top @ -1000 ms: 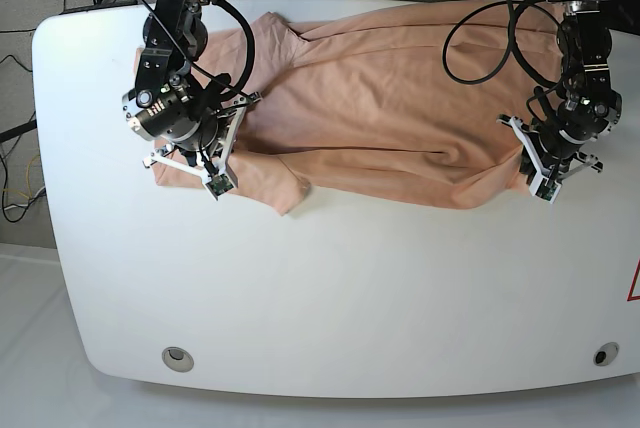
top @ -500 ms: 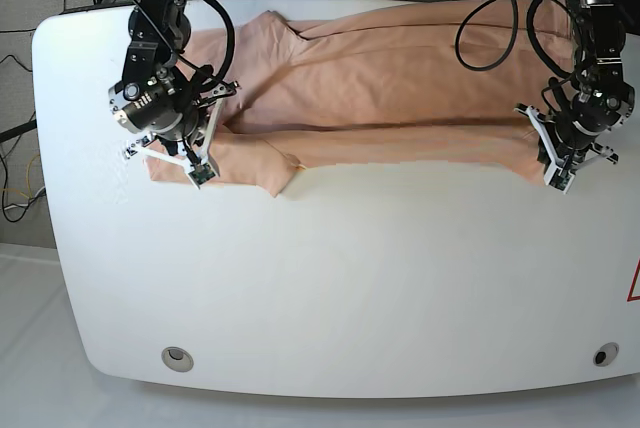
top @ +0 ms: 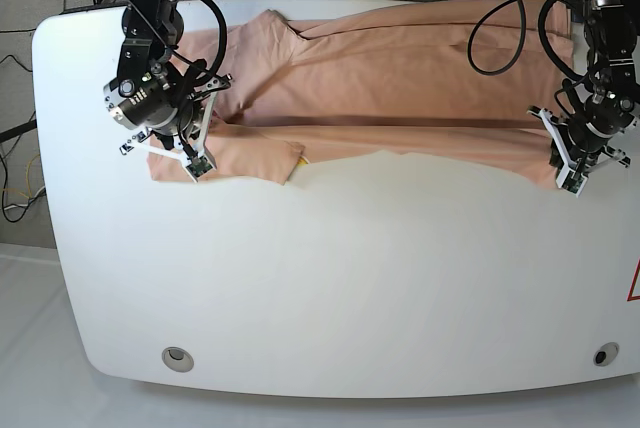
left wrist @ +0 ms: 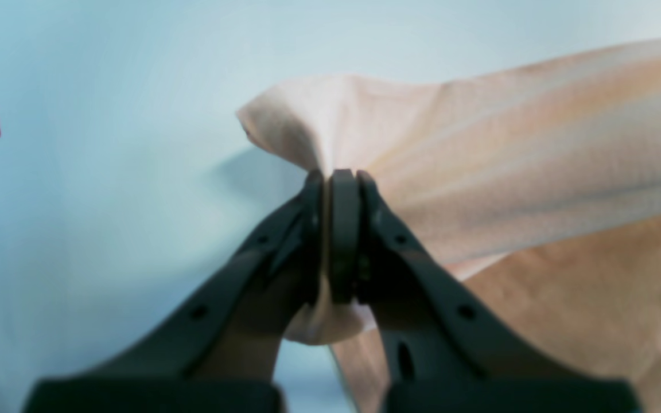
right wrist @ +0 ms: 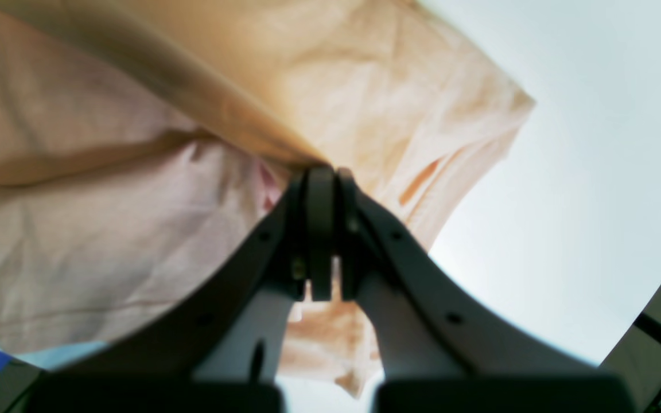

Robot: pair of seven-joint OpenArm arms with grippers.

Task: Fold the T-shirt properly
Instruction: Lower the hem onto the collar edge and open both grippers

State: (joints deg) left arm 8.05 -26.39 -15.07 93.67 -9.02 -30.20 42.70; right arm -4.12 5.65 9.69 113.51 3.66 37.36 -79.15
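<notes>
step: stretch fold | T-shirt (top: 400, 78) lies along table's (top: 330, 288) far half | my left gripper (left wrist: 336, 183) and right gripper (right wrist: 322, 172) clenched on its near-edge ends | tip: keep tension even, lower both together

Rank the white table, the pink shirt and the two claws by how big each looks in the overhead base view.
1. White table, by far the largest.
2. T-shirt, stretched across the table's far part.
3. Left claw and right claw: both small and look much alike, so I won't rank them apart.
</notes>
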